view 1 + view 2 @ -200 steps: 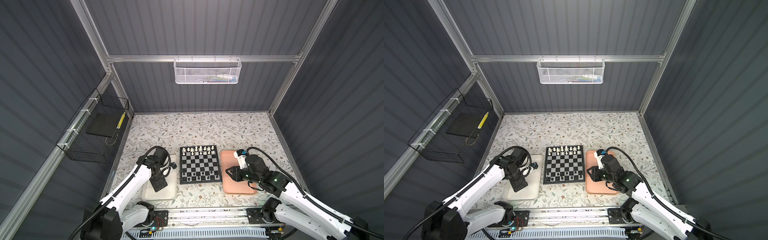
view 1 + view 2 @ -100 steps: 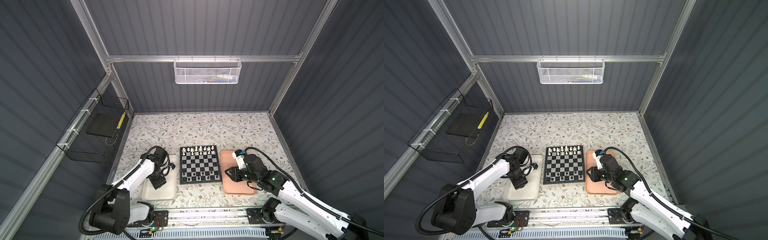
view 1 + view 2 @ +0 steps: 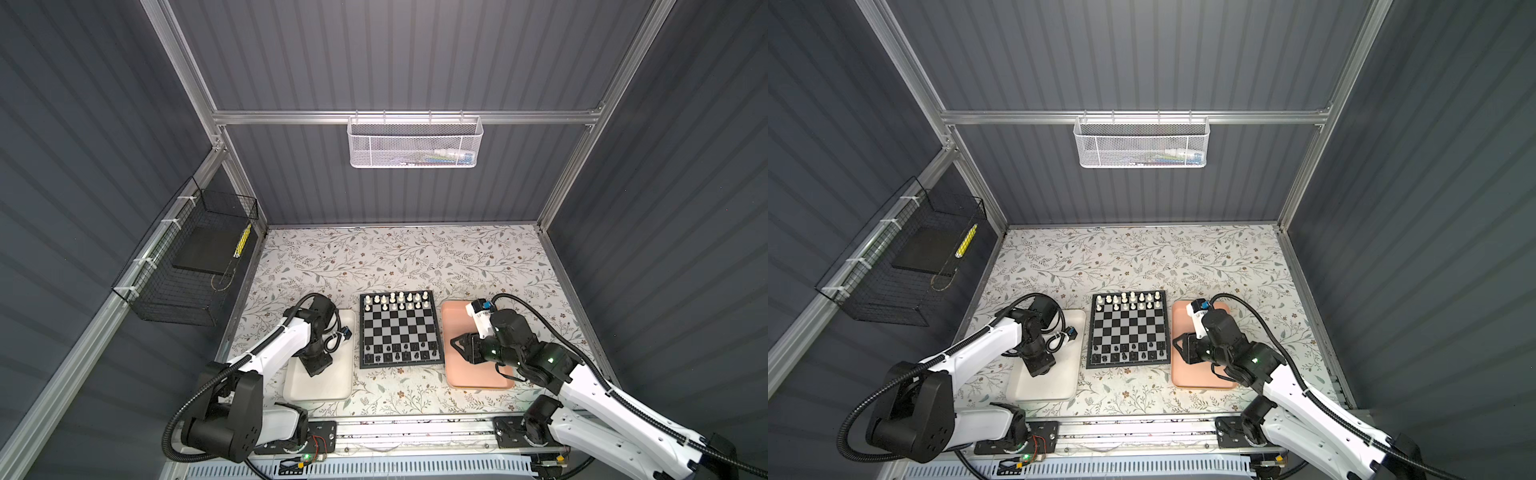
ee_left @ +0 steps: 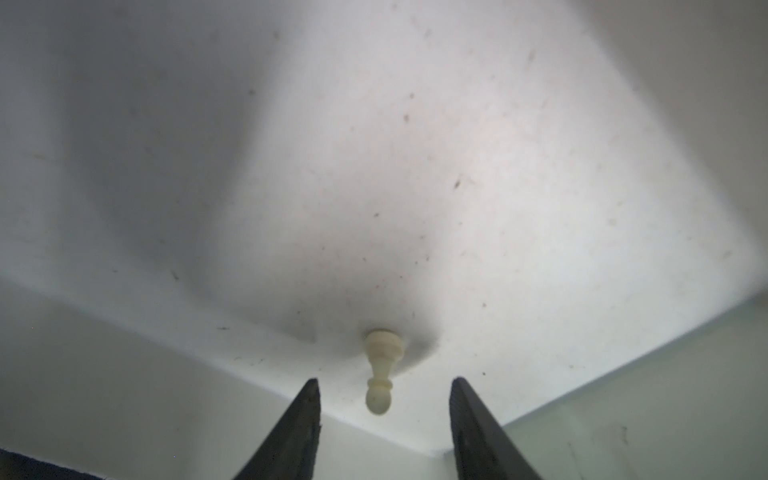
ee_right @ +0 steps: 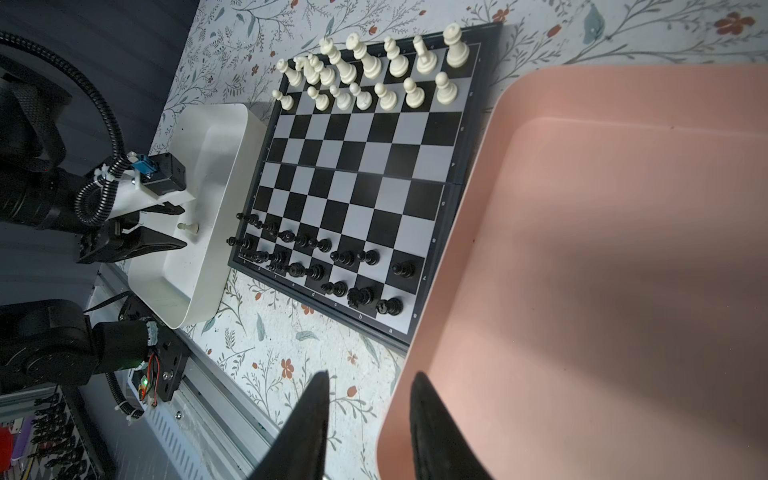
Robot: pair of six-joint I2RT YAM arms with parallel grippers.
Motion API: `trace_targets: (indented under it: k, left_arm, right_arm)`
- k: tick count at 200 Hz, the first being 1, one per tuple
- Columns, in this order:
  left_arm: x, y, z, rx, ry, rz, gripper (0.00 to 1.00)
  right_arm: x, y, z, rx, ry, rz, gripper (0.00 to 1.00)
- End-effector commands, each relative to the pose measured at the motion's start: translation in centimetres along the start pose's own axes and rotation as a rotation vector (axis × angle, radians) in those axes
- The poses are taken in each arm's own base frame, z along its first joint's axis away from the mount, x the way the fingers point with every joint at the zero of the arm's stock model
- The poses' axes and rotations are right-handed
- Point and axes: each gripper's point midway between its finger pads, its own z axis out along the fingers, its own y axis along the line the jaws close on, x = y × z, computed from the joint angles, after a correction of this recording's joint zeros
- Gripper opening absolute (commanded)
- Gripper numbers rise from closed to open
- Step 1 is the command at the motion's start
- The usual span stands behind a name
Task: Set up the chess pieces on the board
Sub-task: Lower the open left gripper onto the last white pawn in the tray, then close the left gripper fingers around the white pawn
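The board (image 3: pixel 399 328) (image 3: pixel 1128 328) (image 5: pixel 353 174) lies between a white tray (image 3: pixel 328 382) and a salmon-pink tray (image 3: pixel 473 374). Cream-white chess pieces (image 3: pixel 395 301) (image 5: pixel 374 70) stand in its two far rows. Black ones (image 3: pixel 399 351) (image 5: pixel 316 257) stand in its two near rows. One cream pawn (image 4: pixel 380 370) (image 5: pixel 189 227) stands on the white tray's floor. My left gripper (image 4: pixel 384 380) (image 3: pixel 318 368) points down over it, open, a finger on each side and a gap at both. Over the pink tray's board-side rim my right gripper (image 5: pixel 370 378) (image 3: pixel 455 345) is open and holds nothing.
The pink tray (image 5: pixel 602 249) shows no pieces. A white mesh basket (image 3: pixel 415 141) hangs on the back wall and a black wire basket (image 3: pixel 195 262) on the left wall. An aluminium rail (image 3: pixel 415 428) runs along the floral tabletop's front edge.
My left gripper has drawn in over the white tray and its jaws have narrowed round the cream pawn. The right arm has barely moved.
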Motion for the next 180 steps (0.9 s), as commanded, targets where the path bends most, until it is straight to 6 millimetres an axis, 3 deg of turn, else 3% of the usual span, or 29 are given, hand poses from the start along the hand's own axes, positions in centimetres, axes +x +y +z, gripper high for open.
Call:
trace_targets:
  k: [1,180]
  left_arm:
    - [0.28,-0.65,0.57,0.039,0.012,-0.012,0.46]
    - [0.25,-0.24,0.59,0.023,0.021,-0.015,0.32]
  right_arm:
    - [0.33,-0.40,0.06,0.010,-0.002,-0.012,0.36]
    - [0.42,-0.59,-0.21,0.021,0.000,-0.025,0.36]
